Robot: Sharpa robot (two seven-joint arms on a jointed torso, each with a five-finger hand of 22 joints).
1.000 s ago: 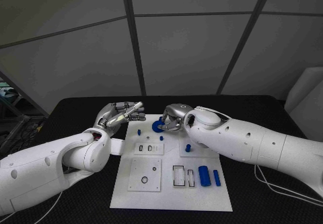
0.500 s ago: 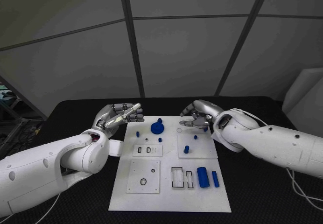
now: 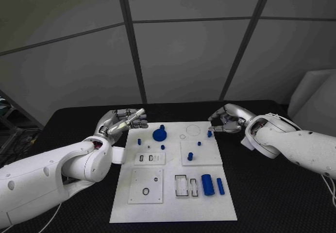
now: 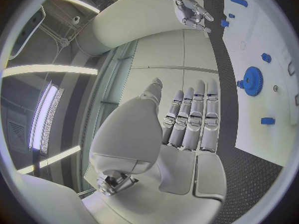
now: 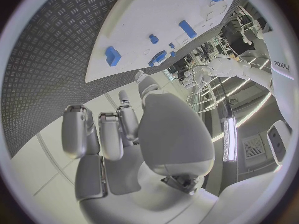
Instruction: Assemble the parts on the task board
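Black table (image 3: 273, 194) carries white task board (image 3: 171, 206), centred.

"Any room to get at the task board (image 3: 174, 206)?"

"From the near edge, yes; the low cylinders (image 3: 208, 184) lie flat there. Farther back, the blue gear (image 3: 159, 134) and small pegs (image 3: 190, 156) stick up."

"And the far corners?"

"Left hand (image 3: 120, 121) hangs by the far left corner, right hand (image 3: 228, 120) by the far right. Black tabletop (image 3: 273, 194) lies bare on both sides."

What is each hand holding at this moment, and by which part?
Nothing is held. The left hand has straight fingers with nothing between them; the right hand has curled fingers with nothing inside, beside the task board.
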